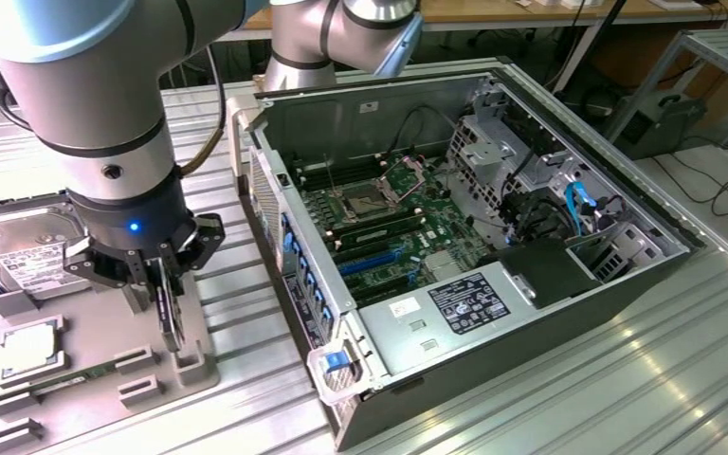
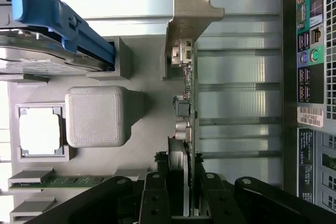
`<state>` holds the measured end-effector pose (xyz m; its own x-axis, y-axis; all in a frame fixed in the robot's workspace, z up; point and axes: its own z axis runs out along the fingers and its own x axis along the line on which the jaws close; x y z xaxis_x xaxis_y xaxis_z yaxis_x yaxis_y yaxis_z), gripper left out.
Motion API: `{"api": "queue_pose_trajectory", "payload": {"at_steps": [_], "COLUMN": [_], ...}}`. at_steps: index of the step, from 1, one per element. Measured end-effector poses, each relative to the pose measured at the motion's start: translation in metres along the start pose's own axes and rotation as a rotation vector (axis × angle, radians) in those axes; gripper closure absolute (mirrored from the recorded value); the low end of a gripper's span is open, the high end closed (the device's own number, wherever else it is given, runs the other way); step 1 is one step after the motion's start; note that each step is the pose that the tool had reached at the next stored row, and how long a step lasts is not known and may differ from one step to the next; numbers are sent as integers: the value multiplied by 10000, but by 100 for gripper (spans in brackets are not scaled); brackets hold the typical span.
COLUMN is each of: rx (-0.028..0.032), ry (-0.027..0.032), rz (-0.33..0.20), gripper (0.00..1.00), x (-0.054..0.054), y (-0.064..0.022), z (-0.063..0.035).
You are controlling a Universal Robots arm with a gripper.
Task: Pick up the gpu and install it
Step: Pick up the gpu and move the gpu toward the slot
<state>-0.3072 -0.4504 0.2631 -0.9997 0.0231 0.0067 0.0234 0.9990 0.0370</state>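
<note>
gpu [image 2: 188,103]: near end hidden between jaws | hard drive [image 1: 16,251]: cut by exterior view's left edge | power supply label [image 1: 469,303]: print unreadable

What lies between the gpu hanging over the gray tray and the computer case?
Nothing but bare ribbed metal table. In the wrist view that stretch runs clear from the gpu to the case; the exterior view shows the same bare strip.

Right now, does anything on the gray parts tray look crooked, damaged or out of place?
Nothing stands out. The gpu hangs straight on edge over the gray tray, with the gripper closed on it. The hard drive and memory stick sit in their holders.
</note>
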Motion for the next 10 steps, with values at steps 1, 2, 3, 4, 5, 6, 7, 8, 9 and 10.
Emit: {"api": "queue_pose_trajectory", "payload": {"at_steps": [1, 2, 3, 4, 5, 6, 7, 8, 9, 10], "rx": [-2, -2, -2, -1, -2, -1, -2, -2, -2, -2], "ry": [-2, -2, -2, -2, -2, -2, -2, -2, -2, -3], "rz": [0, 0, 0, 0, 0, 0, 0, 0, 0, 0], "gripper": [72, 72, 72, 72, 72, 72, 72, 72, 72, 72], "x": [0, 0, 0, 0, 0, 0, 0, 0, 0, 1], "y": [0, 1, 1, 1, 2, 2, 3, 3, 4, 4], "z": [-4, -9, -16, -22, -32, -47, -62, -86, -99, -117]}}
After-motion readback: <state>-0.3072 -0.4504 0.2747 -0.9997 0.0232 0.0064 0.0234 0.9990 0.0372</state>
